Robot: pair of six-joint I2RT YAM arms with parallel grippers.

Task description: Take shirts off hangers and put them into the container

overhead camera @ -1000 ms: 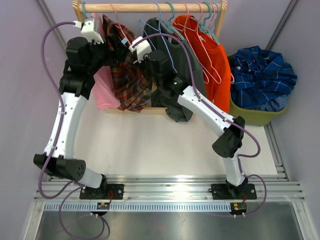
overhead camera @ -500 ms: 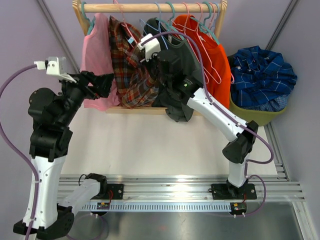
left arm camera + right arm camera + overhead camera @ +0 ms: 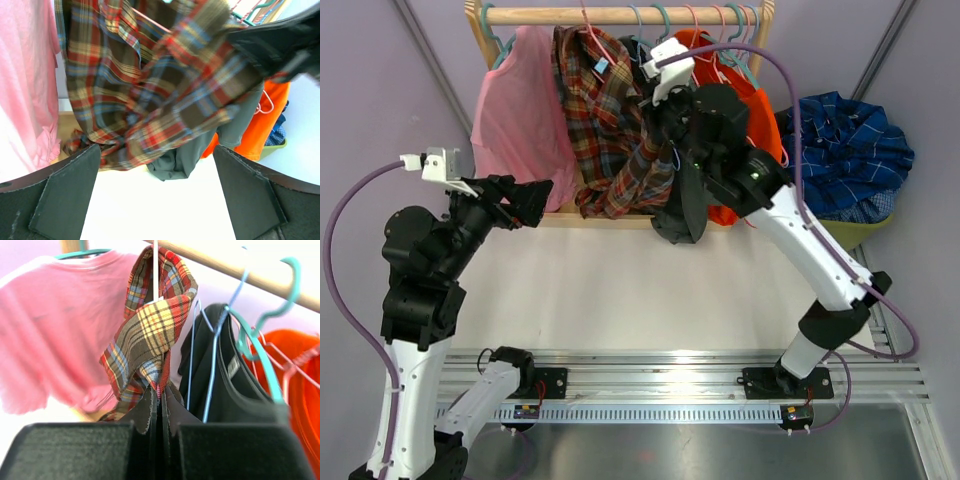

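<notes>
Four shirts hung from one wooden rail (image 3: 610, 15): pink (image 3: 515, 110), red-brown plaid (image 3: 615, 140), dark grey (image 3: 678, 215), orange (image 3: 300, 375). A fifth, blue plaid (image 3: 845, 150), lay in the single olive container (image 3: 830, 236).
</notes>
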